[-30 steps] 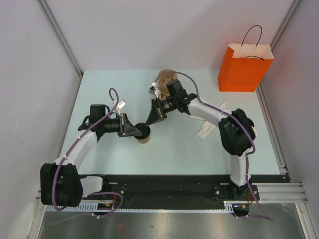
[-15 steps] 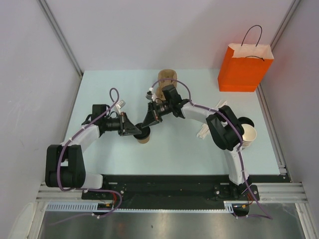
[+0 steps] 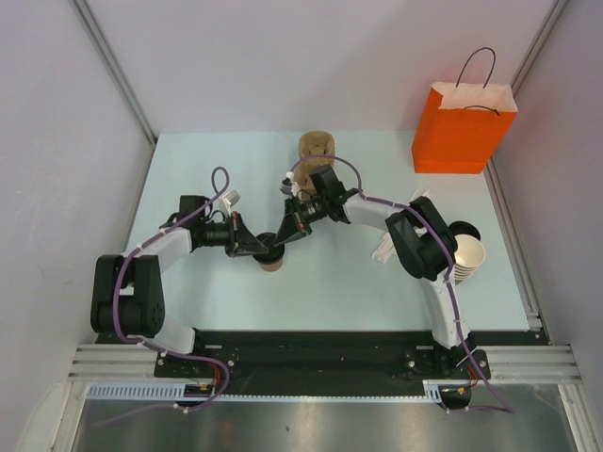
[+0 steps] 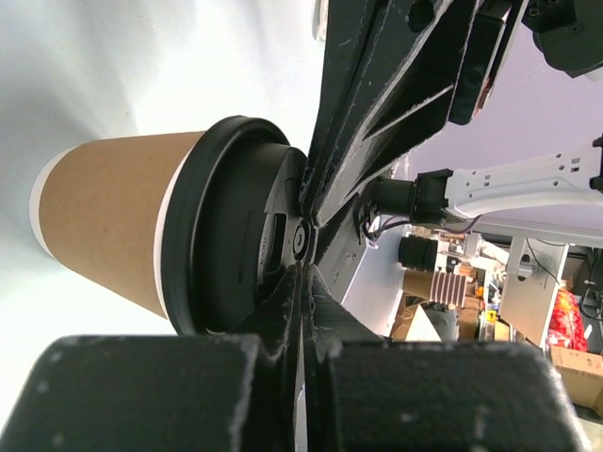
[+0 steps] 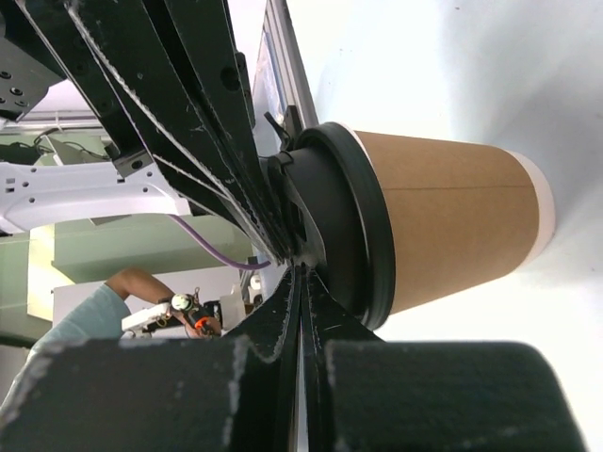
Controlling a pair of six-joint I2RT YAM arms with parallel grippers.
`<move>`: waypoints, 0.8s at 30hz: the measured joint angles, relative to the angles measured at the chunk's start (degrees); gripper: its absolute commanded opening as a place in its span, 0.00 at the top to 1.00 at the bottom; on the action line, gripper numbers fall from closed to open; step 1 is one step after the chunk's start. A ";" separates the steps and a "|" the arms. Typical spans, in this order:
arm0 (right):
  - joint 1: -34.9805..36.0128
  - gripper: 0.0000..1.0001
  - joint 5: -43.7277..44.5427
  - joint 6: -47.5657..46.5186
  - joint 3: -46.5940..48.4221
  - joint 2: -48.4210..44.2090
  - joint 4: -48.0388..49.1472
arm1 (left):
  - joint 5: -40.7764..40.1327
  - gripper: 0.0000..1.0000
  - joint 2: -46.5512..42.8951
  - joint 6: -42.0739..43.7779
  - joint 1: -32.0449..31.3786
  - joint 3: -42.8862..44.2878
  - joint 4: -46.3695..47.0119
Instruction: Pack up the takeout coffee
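The takeout coffee is a tan paper cup with a black lid, standing on the table near the middle. My left gripper reaches in from the left, shut and empty, its tips against the top of the lid. My right gripper comes from the upper right, also shut with nothing between its fingers. Its tips meet the lid at the same spot. The cup body is untouched.
A brown pulp carrier sits at the back centre behind the right wrist. An orange paper bag stands at the back right. A stack of lidless cups and pale sticks lie by the right arm.
The left jaws closed the last bit. The right gripper moved lower, almost straight down. Both arms folded back, uncovering the cup stack.
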 measured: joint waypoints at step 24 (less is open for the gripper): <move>-0.13 1.00 0.61 -4.35 1.84 0.11 -4.81 | 4.35 1.00 8.31 0.68 0.68 4.07 -4.92</move>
